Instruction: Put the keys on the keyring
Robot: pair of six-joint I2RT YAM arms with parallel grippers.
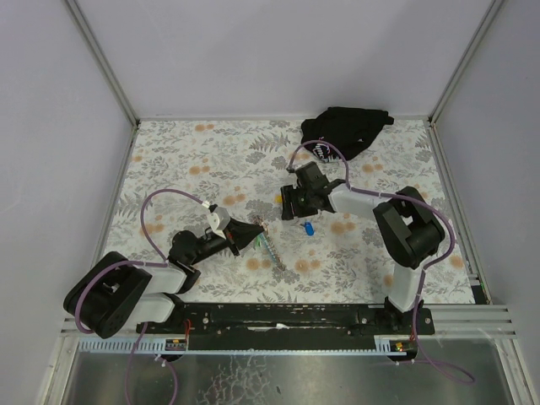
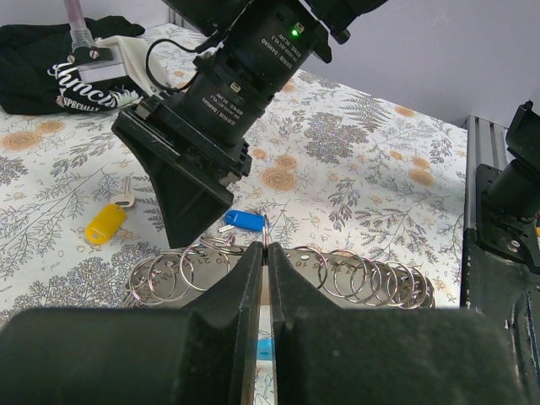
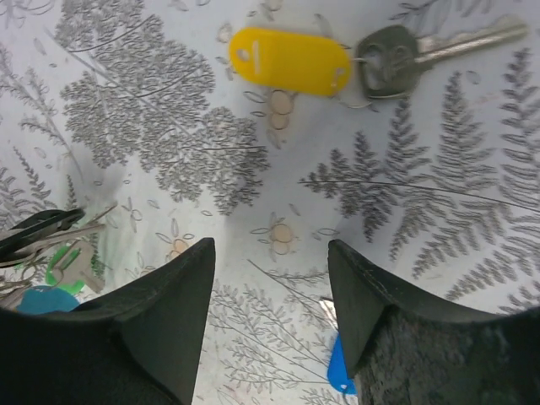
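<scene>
Left gripper [image 1: 247,234]: arm stretched low over the table [image 1: 169,152], jaws pinched shut on the keyring [image 1: 259,226]. Right gripper [image 1: 294,205]: pitched downward, jaws apart, holding nothing, the keys [image 1: 309,228] just beside one finger [image 3: 396,337]. Wrist views showed a yellow-tagged key [image 3: 291,61] ahead of the right fingers.

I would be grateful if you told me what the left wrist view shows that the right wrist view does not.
Only the left wrist view: the left gripper shut on the keyring of linked silvery metal rings, and the black cloth bundle. Only the right wrist view: a small green plastic tag at the left edge, and the inside of the open right gripper. Both: the yellow plastic tag with its silvery key, the bright blue plastic tag, and the floral tablecloth.
</scene>
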